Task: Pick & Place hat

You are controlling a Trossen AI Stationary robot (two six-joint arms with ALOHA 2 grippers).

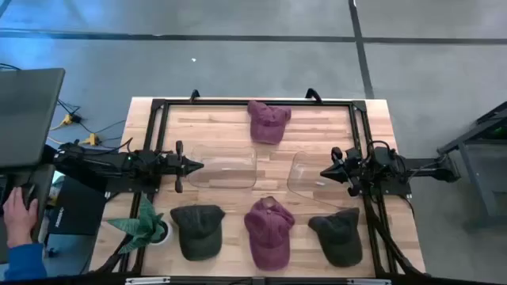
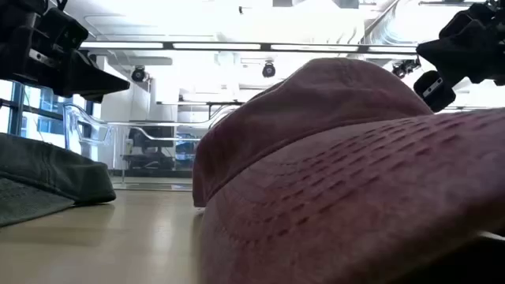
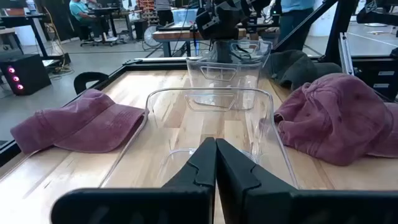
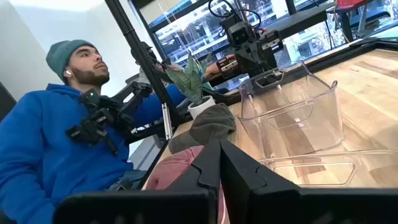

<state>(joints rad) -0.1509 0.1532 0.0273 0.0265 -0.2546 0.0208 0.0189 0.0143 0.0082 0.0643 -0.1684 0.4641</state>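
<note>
Four hats sit on the table [image 1: 317,107]: a maroon hat [image 1: 268,120] at the far edge, and along the near edge a dark hat [image 1: 197,229], another maroon hat [image 1: 268,233] and a grey hat [image 1: 338,233]. Two clear bins [image 1: 224,165] fill the middle. The left gripper [image 1: 195,166] and right gripper [image 1: 325,172] hover closed and empty over the bins' outer ends. A plant [image 1: 142,226] stands at the near left corner.

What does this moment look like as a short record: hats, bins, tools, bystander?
hats: four; maroon hat at far edge; near row dark hat, maroon hat, dark hat
bins: two clear bins, left bin, right bin, both without hats
left tool: shut, holding nothing, at left bin
right tool: shut, holding nothing, at right bin
plant: near-left corner
person: beside table, blue hoodie
</note>
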